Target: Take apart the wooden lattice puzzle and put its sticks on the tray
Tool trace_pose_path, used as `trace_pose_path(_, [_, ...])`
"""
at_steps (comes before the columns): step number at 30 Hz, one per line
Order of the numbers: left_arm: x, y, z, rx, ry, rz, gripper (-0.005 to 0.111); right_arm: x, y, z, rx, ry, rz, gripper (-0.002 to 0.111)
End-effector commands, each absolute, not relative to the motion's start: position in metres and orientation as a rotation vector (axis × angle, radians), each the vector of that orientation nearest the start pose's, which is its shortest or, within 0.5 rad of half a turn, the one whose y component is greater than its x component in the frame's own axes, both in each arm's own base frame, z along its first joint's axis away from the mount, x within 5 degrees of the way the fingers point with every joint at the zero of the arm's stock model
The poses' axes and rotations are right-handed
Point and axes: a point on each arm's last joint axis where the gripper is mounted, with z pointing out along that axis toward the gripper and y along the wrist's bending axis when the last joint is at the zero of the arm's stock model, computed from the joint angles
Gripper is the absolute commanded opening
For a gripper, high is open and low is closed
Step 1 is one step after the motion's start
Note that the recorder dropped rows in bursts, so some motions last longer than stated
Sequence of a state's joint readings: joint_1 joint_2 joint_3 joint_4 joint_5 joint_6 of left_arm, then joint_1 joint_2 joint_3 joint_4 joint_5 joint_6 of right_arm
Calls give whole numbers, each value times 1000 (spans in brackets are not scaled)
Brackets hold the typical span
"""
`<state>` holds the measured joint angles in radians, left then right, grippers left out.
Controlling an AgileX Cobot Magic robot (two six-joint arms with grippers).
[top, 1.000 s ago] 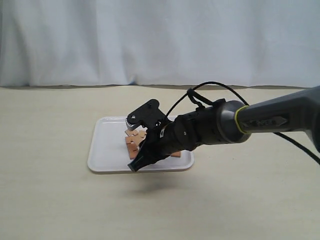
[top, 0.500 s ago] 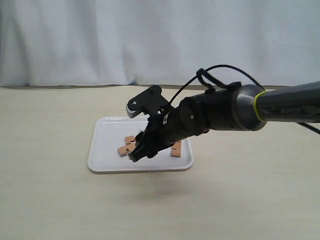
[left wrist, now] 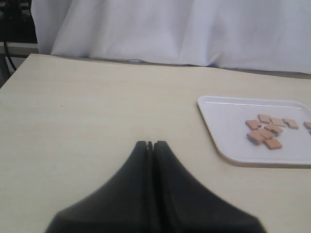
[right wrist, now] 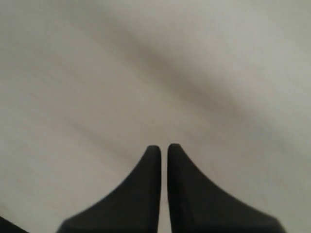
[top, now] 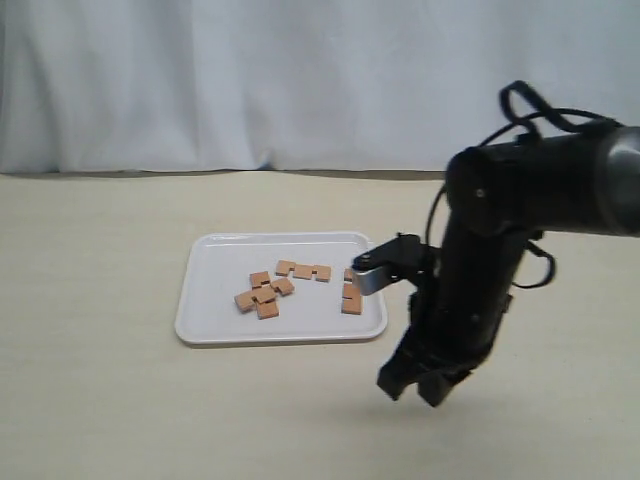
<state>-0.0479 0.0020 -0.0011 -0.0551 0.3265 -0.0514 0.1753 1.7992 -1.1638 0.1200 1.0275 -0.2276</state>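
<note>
The white tray (top: 205, 325) lies mid-table with the reddish-brown sticks loose on it. Two sticks lie crossed (top: 262, 295) near its middle, one stick (top: 303, 270) lies behind them, and another (top: 351, 298) rests by the right rim. No hash-shaped puzzle stands assembled. My right gripper (top: 415, 388) hangs over bare table to the front right of the tray, fingers together, holding nothing (right wrist: 164, 148). My left gripper (left wrist: 150, 143) is shut and empty, well to the left of the tray (left wrist: 218, 145), with the sticks (left wrist: 265, 132) visible beyond; it is out of the exterior view.
A white curtain (top: 300, 80) closes off the back of the beige table (top: 100, 400). A black cable (top: 525, 100) loops above the right arm's upper link.
The right arm left the tray, swinging right and toward the front of the table. The crossed sticks it hovered over now lie uncovered on the tray.
</note>
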Motion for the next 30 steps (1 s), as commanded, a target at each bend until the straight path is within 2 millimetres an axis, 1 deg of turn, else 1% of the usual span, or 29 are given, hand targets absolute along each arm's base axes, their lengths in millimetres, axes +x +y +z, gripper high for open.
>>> trace_pose_path(1, [54, -4, 184, -33, 1807, -119, 0, 281, 10, 207, -241, 3091, 93, 5])
trace_pose_path(3, [54, -4, 184, -33, 1807, -119, 0, 263, -14, 217, -104, 3050, 33, 5])
trace_pose_path(6, [54, -4, 184, -33, 1807, -119, 0, 235, -48, 233, 137, 2914, -51, 5])
trace_pose_path(8, [54, -4, 184, -34, 1805, -119, 0, 214, -61, 239, 247, 2783, -93, 5])
trace_pose_path(10, [54, -4, 184, -34, 1805, -119, 0, 201, -65, 246, 336, 2621, -121, 5])
trace_pose_path(11, [54, -4, 184, -34, 1805, -119, 0, 192, -64, 251, 355, 2530, -132, 5])
trace_pose_path(13, [54, -4, 184, -34, 1805, -119, 0, 180, -60, 254, 340, 2404, -153, 5])
trace_pose_path(15, [54, -4, 184, -34, 1805, -119, 0, 168, -54, 256, 362, 2296, -130, 5])
trace_pose_path(17, [54, -4, 184, -34, 1805, -119, 0, 156, -49, 263, 371, 2184, -122, 5])
trace_pose_path(20, [54, -4, 184, -34, 1805, -119, 0, 137, -42, 276, 352, 2040, -140, 5])
trace_pose_path(23, [54, -4, 184, -34, 1805, -119, 0, 118, -36, 283, 330, 1927, -158, 5])
trace_pose_path(26, [54, -4, 184, -34, 1805, -119, 0, 99, -30, 285, 308, 1823, -175, 5])
trace_pose_path(27, [54, -4, 184, -34, 1805, -119, 0, 88, -27, 285, 297, 1752, -185, 5])
trace_pose_path(30, [54, -4, 184, -34, 1805, -119, 0, 73, -22, 281, 283, 1668, -195, 5])
